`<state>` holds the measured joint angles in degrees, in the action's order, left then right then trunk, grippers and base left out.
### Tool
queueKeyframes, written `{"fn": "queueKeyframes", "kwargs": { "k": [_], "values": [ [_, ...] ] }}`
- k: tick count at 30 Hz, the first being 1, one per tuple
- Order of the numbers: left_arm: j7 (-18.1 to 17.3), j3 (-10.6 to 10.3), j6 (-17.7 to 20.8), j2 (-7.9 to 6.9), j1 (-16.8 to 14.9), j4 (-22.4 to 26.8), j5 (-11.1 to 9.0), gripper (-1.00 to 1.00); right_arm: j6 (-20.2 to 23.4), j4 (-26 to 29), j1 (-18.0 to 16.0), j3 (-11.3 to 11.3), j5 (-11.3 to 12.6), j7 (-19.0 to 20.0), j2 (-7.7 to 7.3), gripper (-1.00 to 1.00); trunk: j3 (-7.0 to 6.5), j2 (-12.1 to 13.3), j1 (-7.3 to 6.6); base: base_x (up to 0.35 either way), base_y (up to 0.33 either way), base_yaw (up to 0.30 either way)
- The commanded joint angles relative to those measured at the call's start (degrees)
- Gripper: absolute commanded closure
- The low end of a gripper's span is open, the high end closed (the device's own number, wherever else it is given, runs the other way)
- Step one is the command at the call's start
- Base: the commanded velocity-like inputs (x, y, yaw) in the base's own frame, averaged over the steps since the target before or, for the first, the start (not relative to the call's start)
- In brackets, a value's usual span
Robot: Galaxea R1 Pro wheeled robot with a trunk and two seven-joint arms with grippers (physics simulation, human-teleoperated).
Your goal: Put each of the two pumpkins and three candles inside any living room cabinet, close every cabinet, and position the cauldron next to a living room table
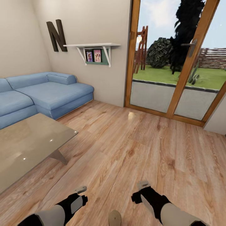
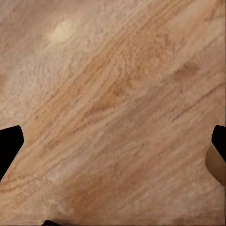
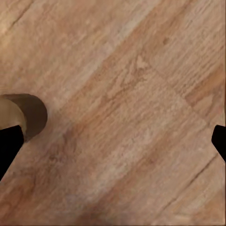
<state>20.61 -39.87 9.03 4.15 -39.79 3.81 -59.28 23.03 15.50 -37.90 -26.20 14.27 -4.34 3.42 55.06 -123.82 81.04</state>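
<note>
The glass-topped table (image 1: 29,142) with grey legs stands at the left of the head view. A stubby beige cylinder that looks like a candle (image 1: 115,217) stands on the wood floor between my two arms. It also shows in the right wrist view, candle (image 3: 26,115), and at the frame edge in the left wrist view, candle (image 2: 216,165). My left gripper (image 1: 81,192) hangs open over bare floor, fingertips (image 2: 9,146) far apart. My right gripper (image 1: 142,187) is open too, fingertips (image 3: 9,146) wide. The pumpkins, cabinet and cauldron are out of view.
A blue corner sofa (image 1: 44,92) sits behind the table against the beige wall. A wall shelf (image 1: 94,50) hangs above it. A wood-framed glass door (image 1: 175,62) to the garden is ahead on the right. Wood floor (image 1: 141,141) stretches between.
</note>
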Motion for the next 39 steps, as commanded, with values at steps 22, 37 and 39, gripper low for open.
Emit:
{"fn": "queueKeyframes", "kwargs": {
  "k": [22, 37, 39],
  "values": [
    [-4.1, 44.1, 44.1, -12.94, -3.8, 68.0, -26.2, -1.0, 11.1, -0.2, -5.9, -0.3, -0.2, -13.4, 5.85, -1.0, 0.03, 0.0, 0.0, 0.0, 0.0, 0.098],
    [-4.4, 43.7, 44.2, -12.97, -3.5, 68.3, -27.9, -1.0, 10.9, 0.0, -6.0, -0.1, -0.3, -8.3, 5.1, -1.0, 1.77, -3.6, 1.98, 0.0, 0.0, 0.102],
    [-4.4, 43.7, 44.2, -12.95, -3.5, 68.3, -27.9, -1.0, 10.9, 0.1, -6.0, -0.1, -0.3, -8.3, 5.11, -1.0, 2.13, -4.4, 2.42, 0.0, 0.0, 0.0]
  ]
}}
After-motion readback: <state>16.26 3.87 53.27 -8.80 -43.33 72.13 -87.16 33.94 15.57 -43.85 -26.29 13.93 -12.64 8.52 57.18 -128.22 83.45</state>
